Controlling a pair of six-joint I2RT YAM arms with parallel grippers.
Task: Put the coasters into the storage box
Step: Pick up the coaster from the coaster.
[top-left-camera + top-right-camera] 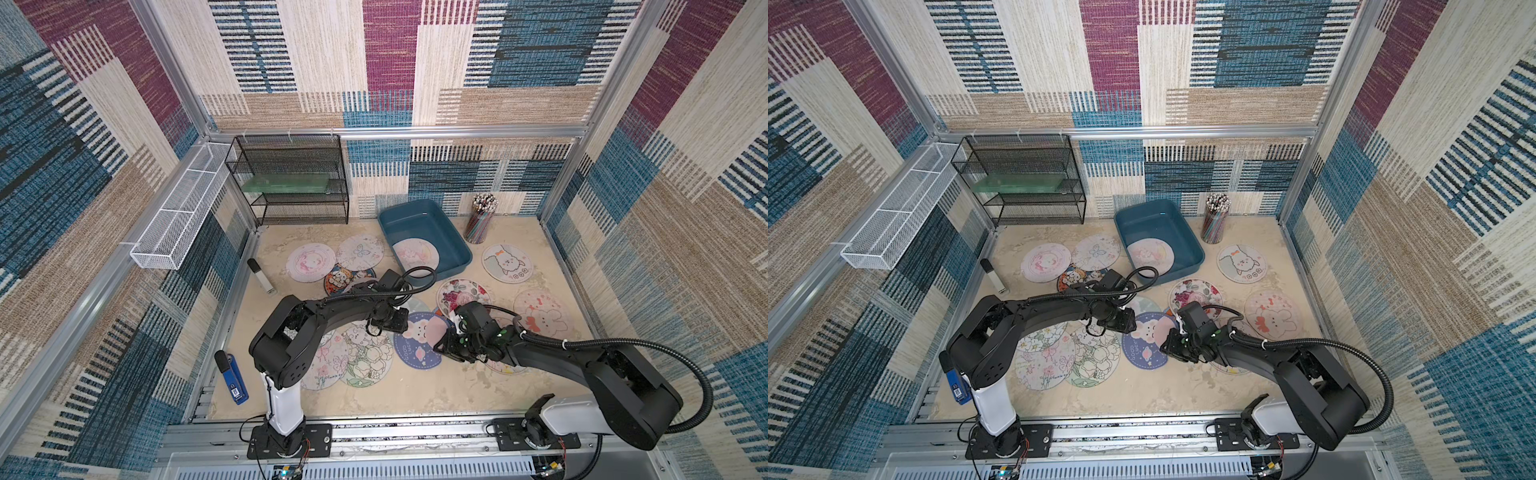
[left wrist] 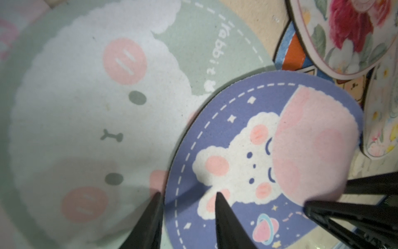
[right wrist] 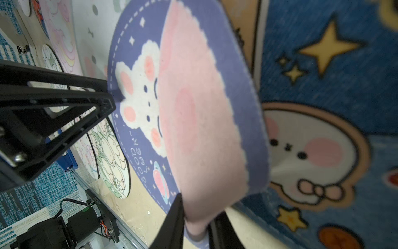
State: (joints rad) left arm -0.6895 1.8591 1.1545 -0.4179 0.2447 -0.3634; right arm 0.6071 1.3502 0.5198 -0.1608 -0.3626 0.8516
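Tabletop (image 1: 415, 395), overlapping coasters (image 1: 419, 345), pencil cup (image 1: 478, 224) (beside storage box (image 1: 415, 222))

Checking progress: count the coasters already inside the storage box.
1: a pale pink coaster lying flat on the floor of the storage box, at its near end. Another could be hidden beneath it.

Storage box (image 1: 424, 224): teal, upright, with one pale pink coaster (image 1: 415, 254) lying flat inside. Other coasters (image 1: 311, 262) lie flat beside and in front of the box, several overlapping. Purple bunny coaster (image 1: 415, 347), in front of the box: one edge folded up, pink print showing, pinched in the right tool (image 3: 197, 215).
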